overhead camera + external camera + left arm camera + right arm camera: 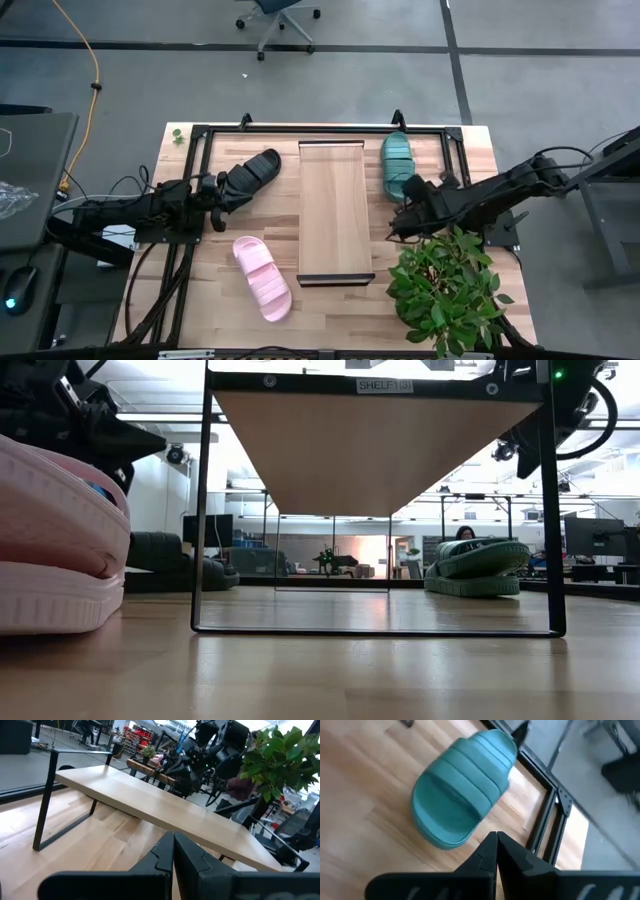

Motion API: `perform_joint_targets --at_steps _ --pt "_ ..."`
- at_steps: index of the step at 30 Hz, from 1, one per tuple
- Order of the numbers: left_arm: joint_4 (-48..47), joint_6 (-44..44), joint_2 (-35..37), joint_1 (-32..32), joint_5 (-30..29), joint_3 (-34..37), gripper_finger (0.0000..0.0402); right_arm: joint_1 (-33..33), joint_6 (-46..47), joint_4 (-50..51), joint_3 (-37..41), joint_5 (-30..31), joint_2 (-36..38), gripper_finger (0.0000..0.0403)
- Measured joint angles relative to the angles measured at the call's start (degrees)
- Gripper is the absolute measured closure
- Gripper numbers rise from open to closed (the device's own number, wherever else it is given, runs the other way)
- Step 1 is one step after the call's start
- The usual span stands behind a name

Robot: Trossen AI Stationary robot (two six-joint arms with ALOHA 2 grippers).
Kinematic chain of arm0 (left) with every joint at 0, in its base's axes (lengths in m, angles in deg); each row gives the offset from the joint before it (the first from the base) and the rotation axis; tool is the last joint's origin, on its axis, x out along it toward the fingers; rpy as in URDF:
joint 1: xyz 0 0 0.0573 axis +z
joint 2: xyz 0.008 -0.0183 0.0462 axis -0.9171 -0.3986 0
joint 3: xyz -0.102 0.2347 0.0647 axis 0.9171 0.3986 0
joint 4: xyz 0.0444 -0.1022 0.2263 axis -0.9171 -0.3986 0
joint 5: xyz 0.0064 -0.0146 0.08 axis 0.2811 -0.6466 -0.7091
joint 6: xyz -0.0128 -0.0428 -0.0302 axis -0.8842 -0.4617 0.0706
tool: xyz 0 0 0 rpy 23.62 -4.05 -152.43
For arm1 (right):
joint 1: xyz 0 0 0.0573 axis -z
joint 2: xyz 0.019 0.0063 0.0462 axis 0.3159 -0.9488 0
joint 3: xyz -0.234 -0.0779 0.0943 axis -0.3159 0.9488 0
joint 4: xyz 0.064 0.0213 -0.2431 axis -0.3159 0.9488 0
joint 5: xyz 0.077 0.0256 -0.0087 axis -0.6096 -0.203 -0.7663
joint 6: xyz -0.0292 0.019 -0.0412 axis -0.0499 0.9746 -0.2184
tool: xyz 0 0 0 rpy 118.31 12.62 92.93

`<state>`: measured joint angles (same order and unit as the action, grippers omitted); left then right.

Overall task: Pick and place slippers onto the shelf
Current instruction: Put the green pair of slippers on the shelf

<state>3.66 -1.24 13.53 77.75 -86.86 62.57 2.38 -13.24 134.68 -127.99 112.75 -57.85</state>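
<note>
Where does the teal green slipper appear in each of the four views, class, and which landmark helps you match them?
High view: the teal slipper lies on the tabletop right of the shelf, near the far edge.
Low view: it sits at right, seen beyond the shelf's right rail.
Left wrist view: not in it.
Right wrist view: it fills the centre, just ahead of the right gripper.
Shared landmark: the shelf, seen in the high, low and left wrist views.

Even bright indoor light, window glare behind the shelf (375, 450), blurred right wrist view.
</note>
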Motion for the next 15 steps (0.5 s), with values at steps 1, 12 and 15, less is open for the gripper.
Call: perform_joint_targets --at_steps 1,12,15 --pt "-0.02 0.51 0.0 0.0 0.15 0.0 0.0401 0.0 -2.95 -1.05 0.0 0.49 -0.34 0.0403" --pt "-0.14 2.64 0.0 -0.01 0.72 0.0 0.0401 1.96 -13.89 -2.74 0.09 9.99 -6.53 0.0338" --pt "-0.17 2.67 0.0 -0.01 0.74 0.0 0.0401 3.27 -13.18 -2.85 0.09 11.2 -7.99 0.0321"
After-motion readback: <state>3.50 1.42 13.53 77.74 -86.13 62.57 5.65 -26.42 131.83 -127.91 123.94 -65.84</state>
